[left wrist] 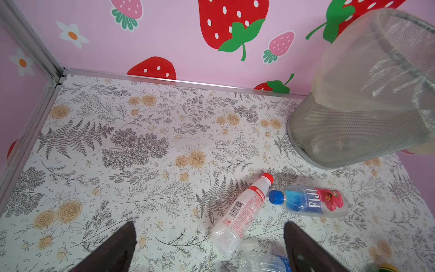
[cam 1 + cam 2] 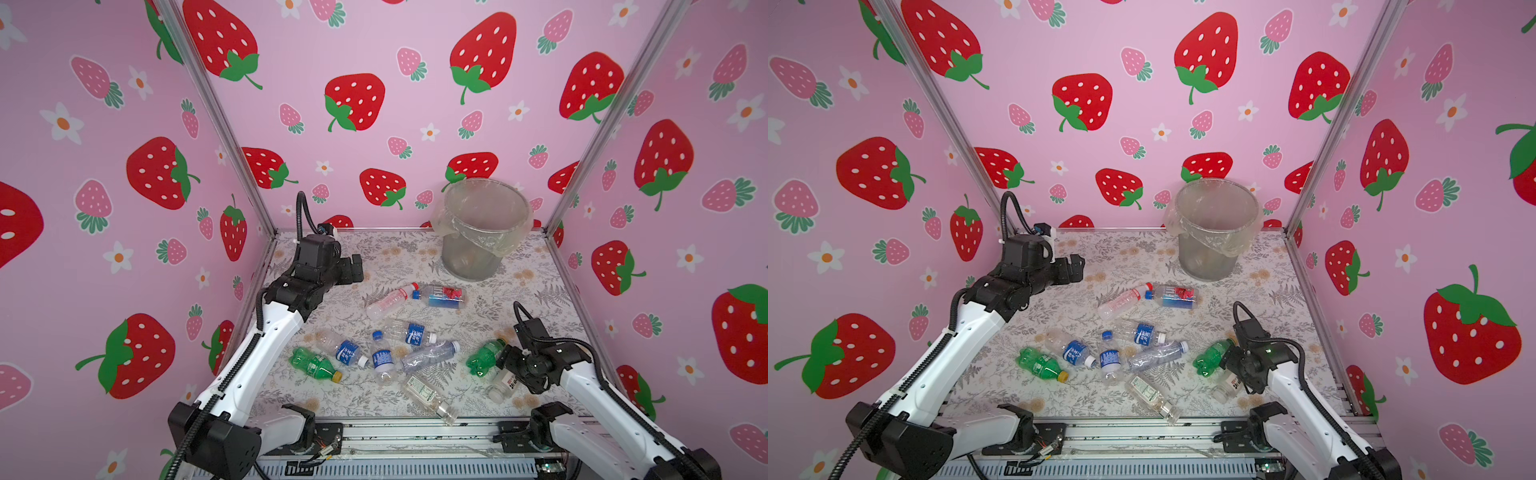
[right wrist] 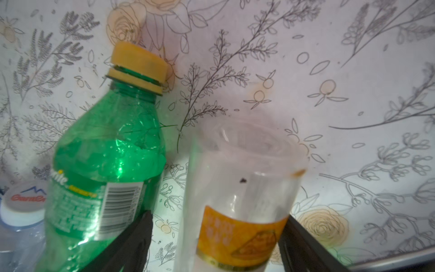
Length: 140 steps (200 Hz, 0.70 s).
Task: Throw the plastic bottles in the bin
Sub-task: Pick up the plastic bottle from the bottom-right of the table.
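Several plastic bottles lie across the floral table: a red-capped one (image 2: 388, 301), a Fiji one (image 2: 442, 296), blue-labelled ones (image 2: 409, 332), a green one (image 2: 316, 365). The grey mesh bin (image 2: 484, 224) with its clear liner stands upright at the back right. My right gripper (image 3: 217, 216) is low at the front right, its jaws on either side of a clear orange-labelled bottle (image 3: 237, 188). One finger touches the bottle and a small gap shows at the other. A second green bottle (image 3: 106, 153) lies just outside. My left gripper (image 1: 209, 249) hovers open over the red-capped bottle's base (image 1: 240, 212).
Pink strawberry walls with metal rails close the table on three sides. A clear bottle (image 2: 430, 397) lies near the front edge, beside the arm bases. Bare table surface (image 1: 131, 146) stretches along the back left. A white-capped bottle (image 3: 21, 207) sits beside the green one.
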Each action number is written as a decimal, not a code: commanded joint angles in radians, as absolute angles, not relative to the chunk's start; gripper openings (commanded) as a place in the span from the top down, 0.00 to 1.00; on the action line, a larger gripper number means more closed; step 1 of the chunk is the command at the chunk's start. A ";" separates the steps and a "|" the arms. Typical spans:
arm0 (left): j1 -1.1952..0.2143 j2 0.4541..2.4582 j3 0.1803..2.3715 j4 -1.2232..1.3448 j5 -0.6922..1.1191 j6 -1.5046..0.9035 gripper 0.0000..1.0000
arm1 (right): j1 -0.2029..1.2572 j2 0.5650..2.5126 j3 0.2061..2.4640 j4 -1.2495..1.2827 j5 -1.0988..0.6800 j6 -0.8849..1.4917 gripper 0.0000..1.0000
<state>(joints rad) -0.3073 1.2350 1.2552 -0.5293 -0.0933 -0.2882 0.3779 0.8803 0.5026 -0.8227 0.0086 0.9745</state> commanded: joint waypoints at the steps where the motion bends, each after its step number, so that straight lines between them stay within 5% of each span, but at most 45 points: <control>1: -0.302 1.236 1.287 -0.544 -0.090 -0.290 0.01 | 0.380 0.892 0.496 -0.806 0.010 0.989 0.16; 72: -0.302 1.249 1.289 -0.549 -0.097 -0.289 0.01 | 0.380 0.898 0.468 -0.769 0.008 0.967 0.30; 116: -0.298 1.254 1.291 -0.551 -0.092 -0.289 0.01 | 0.380 0.899 0.461 -0.749 0.018 0.952 0.47; 140: -0.291 1.259 1.292 -0.551 -0.084 -0.297 0.01 | 0.380 0.899 0.468 -0.763 0.021 0.931 0.48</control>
